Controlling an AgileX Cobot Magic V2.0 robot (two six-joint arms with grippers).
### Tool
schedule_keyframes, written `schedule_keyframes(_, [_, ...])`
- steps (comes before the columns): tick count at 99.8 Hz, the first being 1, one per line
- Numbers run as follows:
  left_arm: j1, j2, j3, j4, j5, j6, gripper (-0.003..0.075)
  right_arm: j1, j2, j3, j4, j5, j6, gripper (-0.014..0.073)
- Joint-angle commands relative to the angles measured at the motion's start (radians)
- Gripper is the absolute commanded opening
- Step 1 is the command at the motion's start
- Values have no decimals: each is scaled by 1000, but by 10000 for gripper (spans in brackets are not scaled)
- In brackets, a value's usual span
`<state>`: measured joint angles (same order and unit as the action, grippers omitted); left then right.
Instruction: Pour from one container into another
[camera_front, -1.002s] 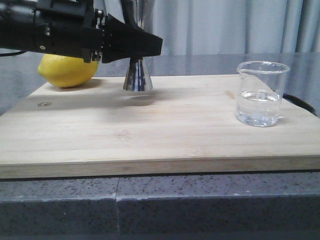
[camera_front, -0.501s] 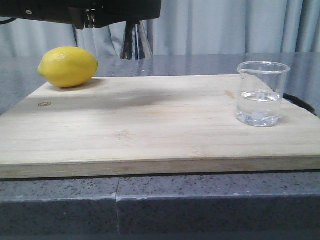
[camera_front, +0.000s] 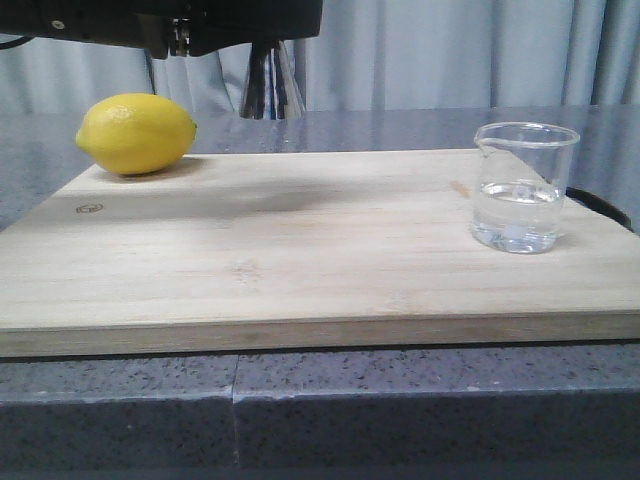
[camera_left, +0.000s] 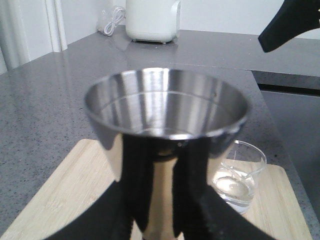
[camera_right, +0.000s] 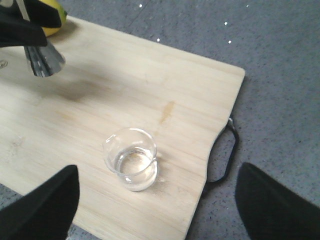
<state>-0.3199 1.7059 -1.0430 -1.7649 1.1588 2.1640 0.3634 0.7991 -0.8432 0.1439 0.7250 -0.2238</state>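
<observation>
My left gripper (camera_front: 268, 24) is shut on the waist of the shiny steel jigger (camera_front: 271, 86) and holds it upright in the air above the far left part of the wooden board (camera_front: 300, 250). In the left wrist view the jigger's open cup (camera_left: 165, 110) fills the middle, with the gripper (camera_left: 161, 200) clamped below it. The clear glass beaker (camera_front: 522, 188), part full of clear liquid, stands on the board's right side. My right gripper (camera_right: 159, 206) hangs open high above the beaker (camera_right: 131, 159), fingers wide on either side and touching nothing.
A yellow lemon (camera_front: 135, 133) lies on the board's far left corner, just left of the raised jigger. A black loop handle (camera_right: 225, 155) sticks out of the board's right edge. The board rests on a grey speckled counter (camera_front: 320, 410). A white appliance (camera_left: 152, 20) stands far off.
One second ago the jigger stood on the board in my left gripper; it has since been lifted straight up. In the last half second it barely moved. The beaker stayed put.
</observation>
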Motion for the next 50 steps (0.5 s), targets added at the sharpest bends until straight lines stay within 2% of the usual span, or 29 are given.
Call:
schedule_keyframes(1, [-8,-50,-30,-83,97,-10,148,29,12,-34,7,-60,-15,554])
schedule_keyframes(11, [-8,-50,-30,-83,97,-10,148,84,16,-28,8,-78,-21,554])
schedule_keyframes(21, [-8,-50,-30,-83,97,-10,148,135,16,9,8,-164,-21,554])
schedule_keyframes(35, [-8,-50,-30,-83,97,-10,148,170,16,112,9,-348,-21,554])
schedule_keyframes(50, [-8,-50,-30,-83,97,-10,148,223,16,284,9,-631,-21,554])
